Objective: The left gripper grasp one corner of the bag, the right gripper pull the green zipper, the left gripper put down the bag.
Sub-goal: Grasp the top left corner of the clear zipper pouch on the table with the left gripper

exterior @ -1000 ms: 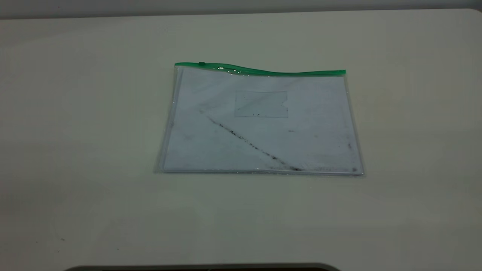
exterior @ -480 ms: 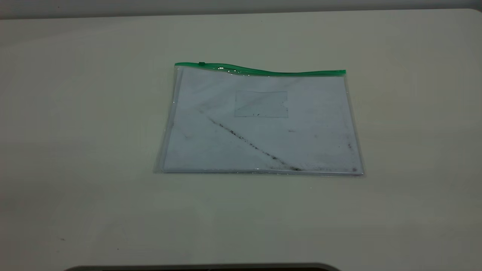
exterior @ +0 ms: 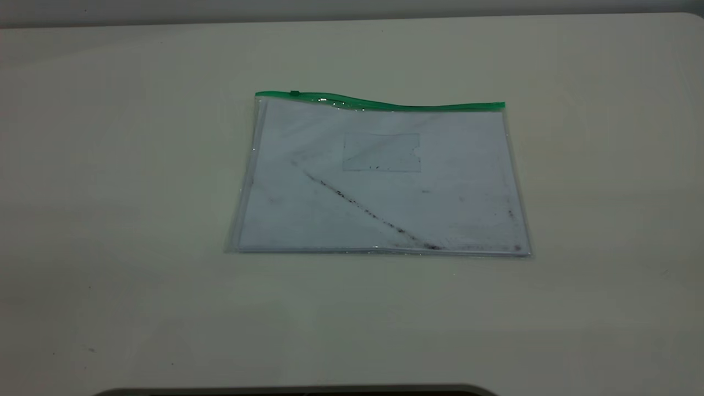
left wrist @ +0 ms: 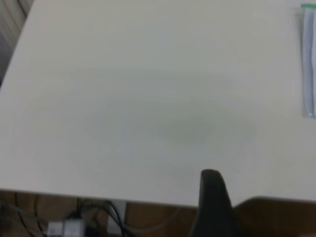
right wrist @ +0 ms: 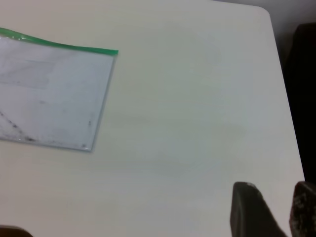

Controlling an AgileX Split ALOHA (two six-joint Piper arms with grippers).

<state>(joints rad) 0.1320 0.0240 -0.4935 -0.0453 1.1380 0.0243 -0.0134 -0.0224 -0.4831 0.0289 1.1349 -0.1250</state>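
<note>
The bag (exterior: 379, 181) lies flat in the middle of the table, with a white sheet inside, a dark diagonal smudge and a small card pocket. The green zipper (exterior: 385, 104) runs along its far edge, with the slider tab (exterior: 295, 93) near the left end. The green-tipped corners sit at far left (exterior: 257, 95) and far right (exterior: 502, 104). Neither gripper shows in the exterior view. My left gripper (left wrist: 212, 202) hangs over the table's edge, far from the bag (left wrist: 309, 59). My right gripper (right wrist: 276, 207) is open and empty near a table corner, apart from the bag (right wrist: 49, 94).
The pale table (exterior: 110, 192) carries only the bag. In the left wrist view, cables and a power strip (left wrist: 69, 224) lie below the table's edge. A dark object (right wrist: 303, 89) stands beyond the table's edge in the right wrist view.
</note>
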